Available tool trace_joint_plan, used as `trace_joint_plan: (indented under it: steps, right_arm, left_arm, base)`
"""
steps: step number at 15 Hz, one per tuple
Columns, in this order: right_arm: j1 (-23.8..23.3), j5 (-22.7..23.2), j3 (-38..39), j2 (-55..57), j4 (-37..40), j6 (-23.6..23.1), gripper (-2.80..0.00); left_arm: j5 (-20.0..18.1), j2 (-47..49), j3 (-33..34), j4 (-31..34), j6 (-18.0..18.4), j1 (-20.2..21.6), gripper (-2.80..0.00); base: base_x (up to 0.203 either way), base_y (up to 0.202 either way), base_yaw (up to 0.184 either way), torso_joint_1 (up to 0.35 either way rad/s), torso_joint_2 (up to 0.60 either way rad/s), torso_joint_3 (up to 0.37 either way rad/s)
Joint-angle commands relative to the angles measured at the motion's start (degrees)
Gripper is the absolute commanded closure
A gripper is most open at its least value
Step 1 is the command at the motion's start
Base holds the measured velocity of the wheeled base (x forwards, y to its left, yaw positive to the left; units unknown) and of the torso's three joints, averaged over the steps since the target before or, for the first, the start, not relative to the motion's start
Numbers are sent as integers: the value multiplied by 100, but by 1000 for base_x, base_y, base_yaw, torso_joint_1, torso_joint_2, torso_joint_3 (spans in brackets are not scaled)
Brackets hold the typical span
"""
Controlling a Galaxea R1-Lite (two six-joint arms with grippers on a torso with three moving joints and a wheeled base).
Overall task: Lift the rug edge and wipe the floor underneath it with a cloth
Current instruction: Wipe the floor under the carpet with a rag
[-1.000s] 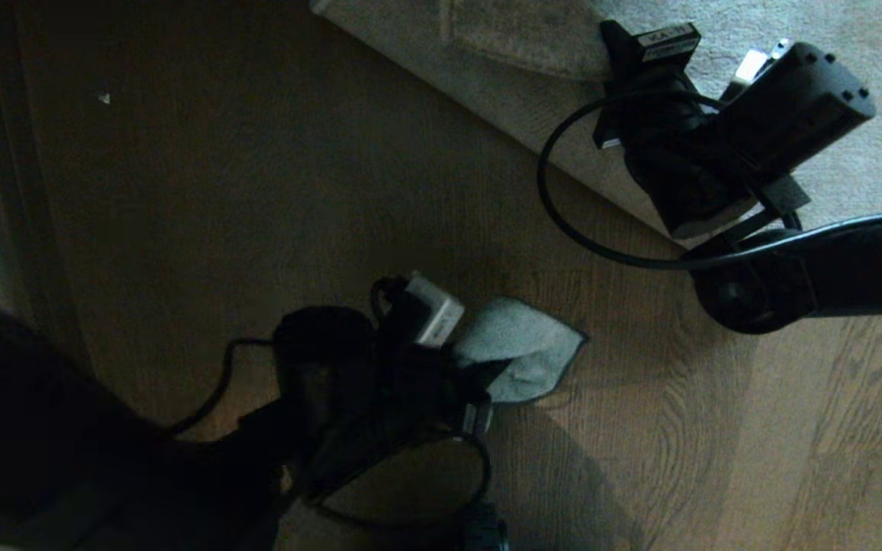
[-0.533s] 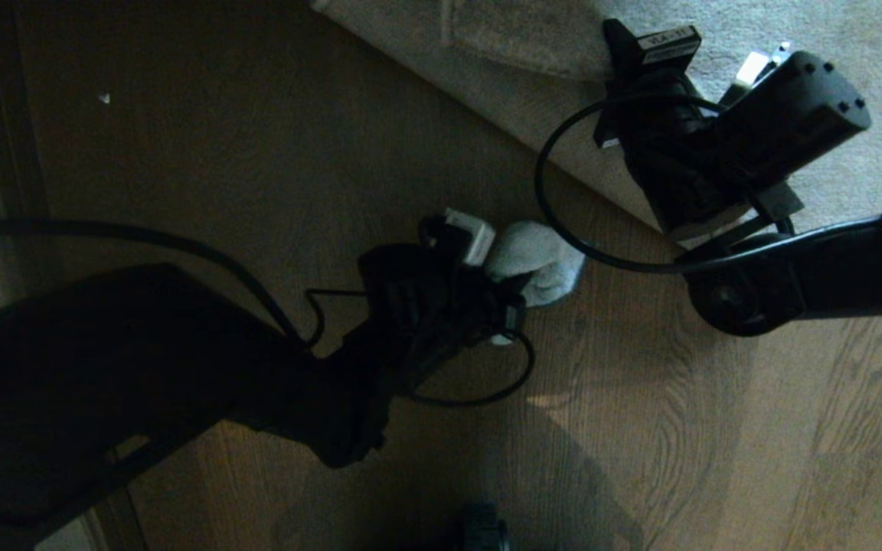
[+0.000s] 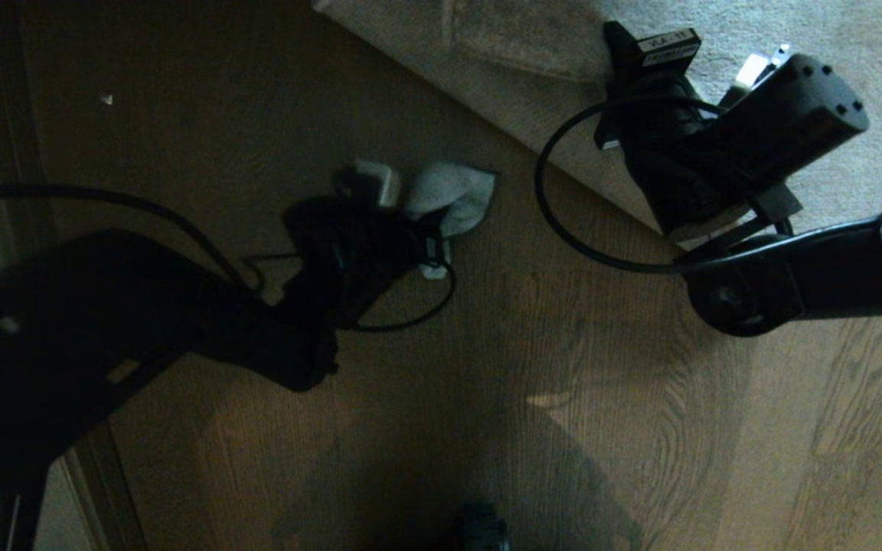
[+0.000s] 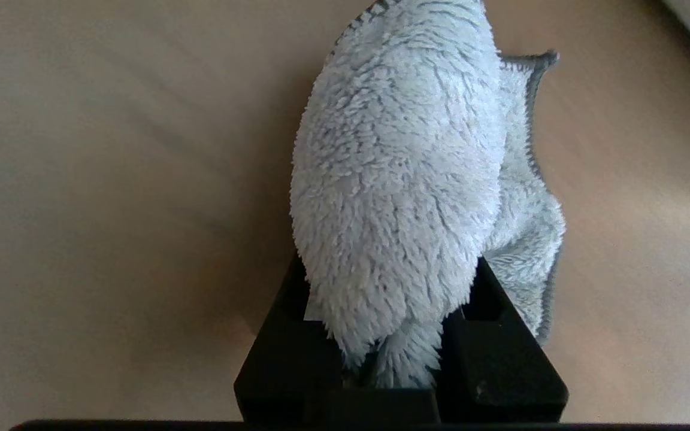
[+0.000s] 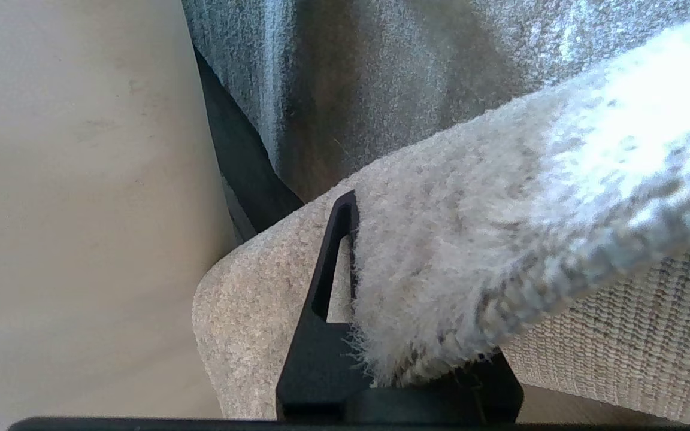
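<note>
Quick headcount from my end, driving this remotely. One rug, and I'm seeing one rug edge (image 3: 487, 99) with a single corner (image 5: 249, 281) folded up. One cloth (image 3: 452, 195), pale grey-blue and fluffy, just the one. One wooden floor (image 3: 602, 428), lots of planks but I can't count them properly in this light. Two arms in the head view, so two grippers: one left gripper (image 3: 418, 222) and one right gripper (image 3: 625, 46). A few loose black cables, looping off both arms. One tiny pale speck (image 3: 106, 99) on the floor, no idea what it is.
</note>
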Motion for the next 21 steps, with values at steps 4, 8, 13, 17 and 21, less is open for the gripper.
trace_joint_plan:
  steps: [4,8,13,17,21]
  right_arm:
    - [17,25,-9,-7,-46,36,0]
    - [32,32,8,2,-46,36,0]
    - [35,34,18,-7,-55,45,0]
    - [26,16,44,-16,-46,36,0]
    - [26,-10,35,11,-46,19,0]
  left_arm:
    - [87,-749,-25,30,21,824,0]
    - [9,-1499,782,27,294,1503,0]
    - [-289,-2677,2875,35,322,1551,0]
    - [-617,-3279,4751,37,302,464,0]
    - [-654,-2882,5202,29,-135,-1263,0]
  base:
    - [0,0,0,0,0,0]
    - [0,0,0,0,0,0]
    - [0,0,0,0,0,0]
    - [0,0,0,0,0,0]
    - [0,0,0,0,0,0]
